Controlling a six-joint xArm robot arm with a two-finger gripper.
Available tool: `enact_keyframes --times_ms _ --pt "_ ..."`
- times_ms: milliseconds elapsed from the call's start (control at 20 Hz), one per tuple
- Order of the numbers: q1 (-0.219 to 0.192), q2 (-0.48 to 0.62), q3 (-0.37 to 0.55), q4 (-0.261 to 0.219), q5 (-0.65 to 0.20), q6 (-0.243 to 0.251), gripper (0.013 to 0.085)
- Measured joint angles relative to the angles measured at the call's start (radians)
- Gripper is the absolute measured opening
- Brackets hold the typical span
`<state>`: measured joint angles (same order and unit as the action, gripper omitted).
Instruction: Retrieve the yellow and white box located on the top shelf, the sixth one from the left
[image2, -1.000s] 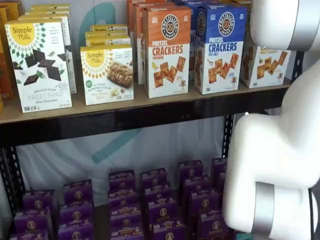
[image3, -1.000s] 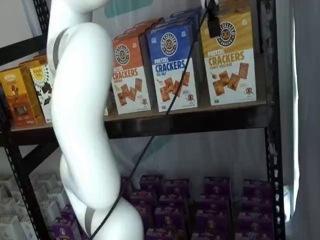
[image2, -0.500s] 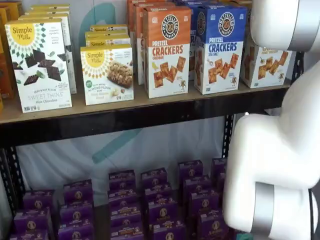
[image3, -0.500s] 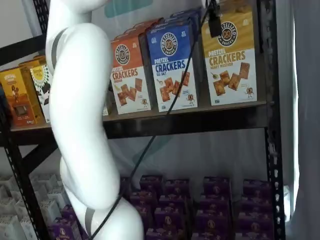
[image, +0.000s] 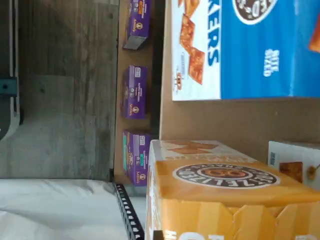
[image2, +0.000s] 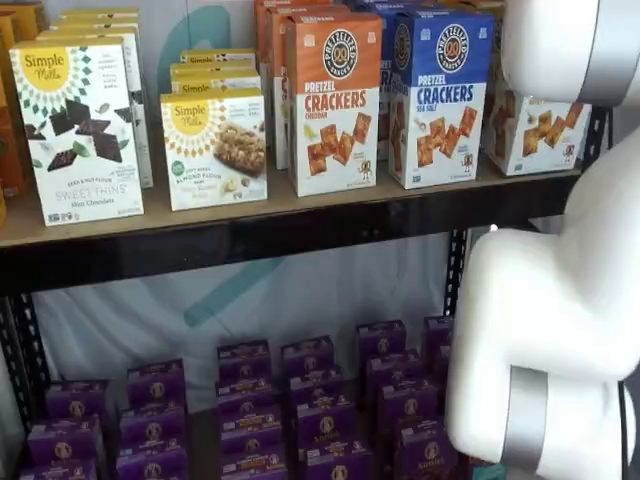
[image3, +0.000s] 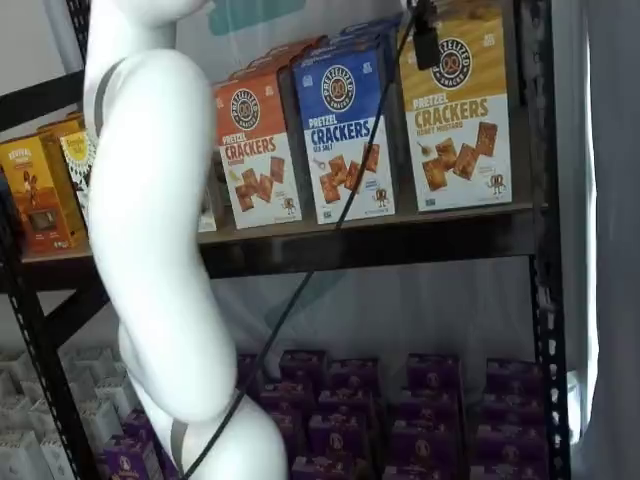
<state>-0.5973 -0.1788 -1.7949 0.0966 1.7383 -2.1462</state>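
Your yellow and white box (image3: 457, 110) stands upright at the right end of the top shelf (image3: 380, 245), just beside the blue box (image3: 345, 130). One black finger of your pincer (image3: 426, 40) hangs over its upper left corner; you cannot tell whether the pincer is released or clenched.

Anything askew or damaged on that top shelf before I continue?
Nothing stands out: the yellow and white box stands upright on the top shelf beside the blue carton, with no visible damage.

Shop-like shelving (image2: 250, 235), stocked cartons (image2: 335, 100)
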Motion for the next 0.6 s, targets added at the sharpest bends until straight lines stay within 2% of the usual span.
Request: enact_keyframes --times_ms 250,600 --pt "-0.034 -0.056 0.027 0.008 0.047 -0.026 0.0570" --pt "-0.064 -0.194 0.145 -0.009 0.091 -0.060 0.0570"
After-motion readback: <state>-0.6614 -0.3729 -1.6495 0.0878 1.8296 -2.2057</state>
